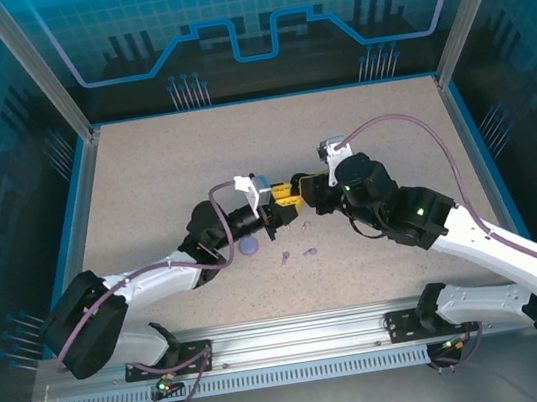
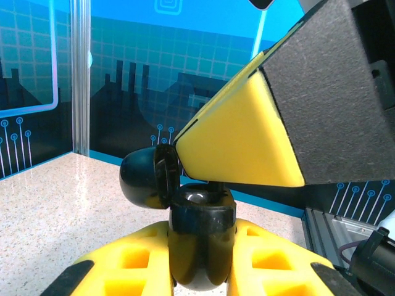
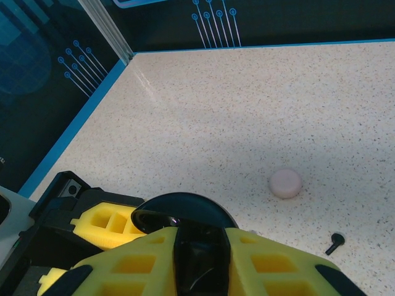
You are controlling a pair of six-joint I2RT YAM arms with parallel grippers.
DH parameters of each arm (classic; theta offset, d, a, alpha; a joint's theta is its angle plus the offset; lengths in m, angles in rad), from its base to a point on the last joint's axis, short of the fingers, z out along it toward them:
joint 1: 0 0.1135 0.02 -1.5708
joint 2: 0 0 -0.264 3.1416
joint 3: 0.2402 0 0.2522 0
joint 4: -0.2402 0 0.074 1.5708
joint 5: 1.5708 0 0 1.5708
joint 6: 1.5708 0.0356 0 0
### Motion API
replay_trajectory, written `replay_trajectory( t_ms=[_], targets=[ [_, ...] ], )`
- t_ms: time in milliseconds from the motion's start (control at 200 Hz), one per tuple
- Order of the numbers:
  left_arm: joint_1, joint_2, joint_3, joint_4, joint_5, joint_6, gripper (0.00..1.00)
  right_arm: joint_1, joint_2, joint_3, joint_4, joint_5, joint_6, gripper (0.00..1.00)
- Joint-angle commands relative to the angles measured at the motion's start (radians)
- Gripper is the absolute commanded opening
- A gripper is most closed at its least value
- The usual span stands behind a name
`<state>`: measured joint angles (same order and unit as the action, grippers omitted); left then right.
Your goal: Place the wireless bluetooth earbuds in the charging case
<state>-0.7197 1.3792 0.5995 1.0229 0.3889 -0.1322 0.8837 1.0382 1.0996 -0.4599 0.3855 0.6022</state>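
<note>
My left gripper [image 2: 200,262] is shut on the body of a black charging case [image 2: 202,231], held upright above the table. Its lid [image 2: 143,179] hangs open to the left. My right gripper [image 2: 180,143] reaches in just over the case's open top, shut on something small and black that looks like a black earbud. A thin dark stem [image 2: 216,182] dips into the case's mouth. From above, the left gripper [image 1: 280,211] and the right gripper [image 1: 299,196] meet at mid-table. Another black earbud [image 3: 335,242] lies on the table.
A closed pink case [image 3: 285,183] sits on the table beyond the right gripper. A purple case [image 1: 249,249] and two lilac earbuds [image 1: 285,256] [image 1: 308,251] lie just in front of the grippers. Blue walls and metal posts [image 1: 37,74] ring the speckled table [image 1: 339,130].
</note>
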Motion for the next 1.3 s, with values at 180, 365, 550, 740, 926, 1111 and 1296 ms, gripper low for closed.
replay_trajectory(
  t_ms=[180, 365, 550, 740, 926, 1111, 1296],
  targets=[
    [-0.008, -0.016, 0.017, 0.039, -0.009, -0.001, 0.02, 0.016, -0.009, -0.006, -0.034, 0.004, 0.004, 0.26],
    [-0.007, -0.016, 0.015, 0.039, -0.010, 0.000, 0.02, 0.014, -0.031, -0.001, -0.031, 0.007, 0.001, 0.38],
    [-0.009, -0.013, 0.013, 0.045, -0.010, 0.001, 0.02, 0.014, -0.048, 0.052, -0.055, -0.006, -0.025, 0.52],
    [-0.009, -0.019, 0.006, 0.047, -0.015, 0.007, 0.02, -0.004, -0.104, 0.094, -0.060, -0.056, -0.068, 0.71],
    [-0.007, -0.057, -0.012, 0.039, -0.026, 0.026, 0.02, -0.090, -0.139, 0.137, -0.188, -0.037, -0.090, 0.77],
    [-0.008, -0.140, -0.035, 0.004, -0.043, 0.049, 0.03, -0.285, -0.155, 0.061, -0.272, -0.118, -0.032, 0.76],
    [-0.007, -0.242, -0.047, -0.047, -0.056, 0.065, 0.03, -0.431, -0.049, -0.090, -0.245, -0.254, 0.030, 0.69]
  ],
)
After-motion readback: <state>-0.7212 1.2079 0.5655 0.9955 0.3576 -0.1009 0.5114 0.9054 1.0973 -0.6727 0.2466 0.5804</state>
